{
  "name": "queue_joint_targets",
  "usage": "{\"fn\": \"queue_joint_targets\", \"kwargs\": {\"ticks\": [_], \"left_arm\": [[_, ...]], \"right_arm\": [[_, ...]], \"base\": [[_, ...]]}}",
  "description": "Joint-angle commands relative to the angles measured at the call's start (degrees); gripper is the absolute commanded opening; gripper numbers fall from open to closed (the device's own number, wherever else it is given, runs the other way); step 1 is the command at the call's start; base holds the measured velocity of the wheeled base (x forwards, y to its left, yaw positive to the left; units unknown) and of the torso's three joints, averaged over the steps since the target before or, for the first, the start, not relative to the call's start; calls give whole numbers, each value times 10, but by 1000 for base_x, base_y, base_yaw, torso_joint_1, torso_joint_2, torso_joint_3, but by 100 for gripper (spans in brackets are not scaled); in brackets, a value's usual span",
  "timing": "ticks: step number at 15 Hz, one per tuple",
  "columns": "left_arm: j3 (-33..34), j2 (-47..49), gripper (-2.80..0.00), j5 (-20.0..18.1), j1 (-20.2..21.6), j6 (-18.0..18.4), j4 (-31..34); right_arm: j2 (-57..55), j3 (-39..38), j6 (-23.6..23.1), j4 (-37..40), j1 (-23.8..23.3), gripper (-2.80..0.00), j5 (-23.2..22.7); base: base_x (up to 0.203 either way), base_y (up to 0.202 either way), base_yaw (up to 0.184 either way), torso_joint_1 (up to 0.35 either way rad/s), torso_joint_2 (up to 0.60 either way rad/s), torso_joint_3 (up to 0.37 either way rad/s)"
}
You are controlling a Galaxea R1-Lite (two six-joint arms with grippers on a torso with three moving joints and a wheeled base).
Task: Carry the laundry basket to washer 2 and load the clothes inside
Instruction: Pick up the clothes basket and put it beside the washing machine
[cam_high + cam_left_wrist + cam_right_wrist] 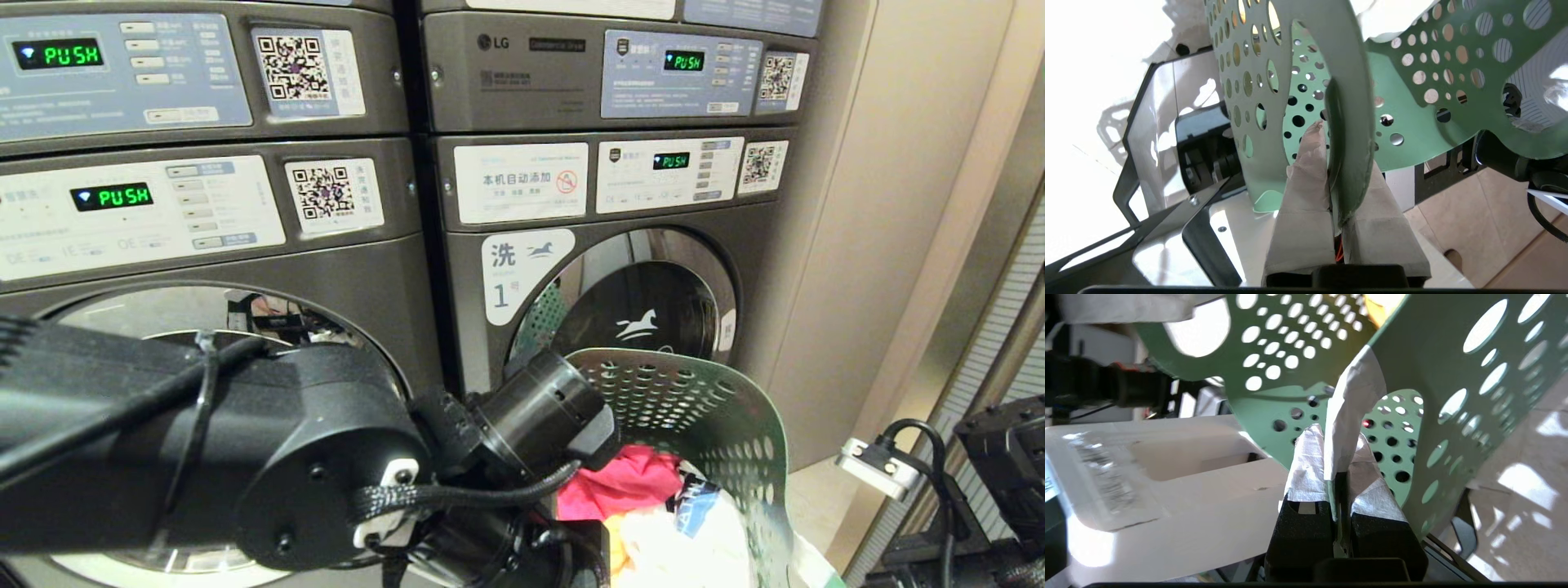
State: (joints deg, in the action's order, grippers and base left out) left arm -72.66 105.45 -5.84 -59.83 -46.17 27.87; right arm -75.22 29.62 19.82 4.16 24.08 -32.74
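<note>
The green perforated laundry basket point(718, 416) hangs tilted in front of the machines, held between both arms. In it lie the clothes: a red-pink piece point(629, 482), a white one with some blue point(694, 547) and a bit of yellow-orange point(616, 555). My left gripper point(1339, 155) is shut on a loop handle of the basket point(1347, 81). My right gripper point(1337, 445) is shut on the basket's opposite edge point(1412, 355). Washer 2 cannot be picked out: no label with a 2 shows.
A grey washer labelled 1 point(518, 273) stands right behind the basket, its round door point(645, 302) shut. A like washer point(245, 245) stands to its left, my left arm point(245, 457) covering its number. Machines with green PUSH displays are stacked above. A beige wall point(882, 204) is on the right.
</note>
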Motion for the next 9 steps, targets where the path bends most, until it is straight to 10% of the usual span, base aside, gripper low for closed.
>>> {"fn": "queue_joint_targets", "kwargs": {"ticks": [1,9], "left_arm": [[-5,11,-280,7,-12,-2,1],[-16,29,-280,9,-22,-1,7]], "right_arm": [[-3,-9,2,0,-5,-280,18],[4,-23,0,0,-28,-280,54]], "base": [[0,0,0,0,0,0],[0,0,0,1,1,-7]]}}
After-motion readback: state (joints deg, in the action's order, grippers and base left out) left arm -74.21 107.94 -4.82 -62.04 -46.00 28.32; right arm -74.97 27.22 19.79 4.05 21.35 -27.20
